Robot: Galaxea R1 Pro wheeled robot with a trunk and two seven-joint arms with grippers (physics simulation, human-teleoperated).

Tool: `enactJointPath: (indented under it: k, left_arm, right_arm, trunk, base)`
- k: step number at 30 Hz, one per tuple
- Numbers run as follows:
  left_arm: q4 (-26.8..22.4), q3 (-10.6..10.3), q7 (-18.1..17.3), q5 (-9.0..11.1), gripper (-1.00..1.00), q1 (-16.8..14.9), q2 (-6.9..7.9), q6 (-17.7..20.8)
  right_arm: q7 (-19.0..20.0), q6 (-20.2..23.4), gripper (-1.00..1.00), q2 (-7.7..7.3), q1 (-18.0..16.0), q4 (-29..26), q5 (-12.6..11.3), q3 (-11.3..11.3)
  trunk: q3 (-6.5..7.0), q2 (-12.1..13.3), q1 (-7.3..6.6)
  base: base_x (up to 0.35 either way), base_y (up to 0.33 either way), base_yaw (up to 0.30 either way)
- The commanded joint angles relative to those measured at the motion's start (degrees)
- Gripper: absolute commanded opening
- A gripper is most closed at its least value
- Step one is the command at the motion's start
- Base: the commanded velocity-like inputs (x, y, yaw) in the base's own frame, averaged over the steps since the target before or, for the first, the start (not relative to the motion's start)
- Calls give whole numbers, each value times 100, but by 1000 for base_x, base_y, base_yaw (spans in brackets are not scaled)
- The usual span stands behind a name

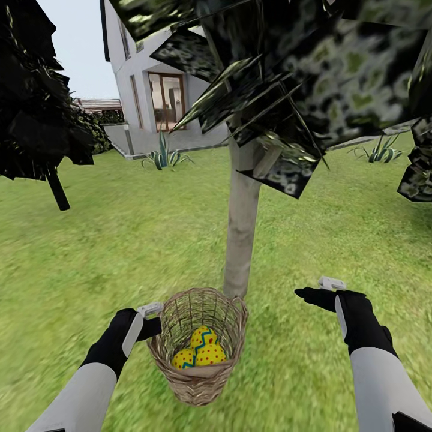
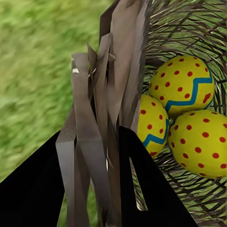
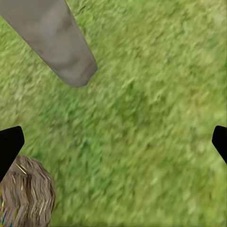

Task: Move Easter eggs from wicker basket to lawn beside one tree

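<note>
Short, blurry green lawn fills most of the head view, running back to a white house with a glazed door at upper left and spiky plants along its base. A pale grey-beige tree rises at centre, its blocky dark canopy across the top; a thin black-trunked tree stands at left. The wicker basket sits at lower centre, just before the trunk, holding the three Easter eggs. The left gripper is clamped on the basket's rim wall. The right gripper hangs spread wide over bare grass, holding nothing.
</note>
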Motion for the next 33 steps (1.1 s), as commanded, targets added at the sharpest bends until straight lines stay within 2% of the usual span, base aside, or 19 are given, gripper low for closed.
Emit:
enactJointPath:
  k: [1, 9, 11, 23, 24, 33]
  left_arm:
    - [-9, 18, 50, 106, -100, -4, -6, 16]
    - [8, 19, 51, 106, -100, -4, -6, 16]
    - [3, 45, 39, 108, -100, 63, 12, -42]
    - [32, 45, 39, -84, -100, 101, 12, -195]
    - [33, 45, 39, 167, -100, 101, 12, -195]
    - [35, 45, 39, 167, -100, 101, 12, -195]
  right_arm:
    - [53, 17, 100, 3, -5, -6, 59, -15]
    - [46, 25, 100, -5, -5, 9, 64, -15]
    - [53, -7, 100, 2, -5, 27, 63, 31]
    - [53, -10, 100, -2, -5, 27, 59, 35]
    - [53, -10, 100, 0, -5, 27, 59, 32]
    - [53, -10, 100, -4, -5, 27, 59, 30]
  trunk:
    - [-23, -44, 22]
    - [-167, -365, 197]
    - [-167, -364, 197]
    - [-364, -806, 439]
    - [-382, -846, 461]
    - [-544, -1207, 658]
  base:
    - [0, 0, 0]
    - [0, 0, 0]
    - [0, 0, 0]
    - [0, 0, 0]
    - [0, 0, 0]
    - [0, 0, 0]
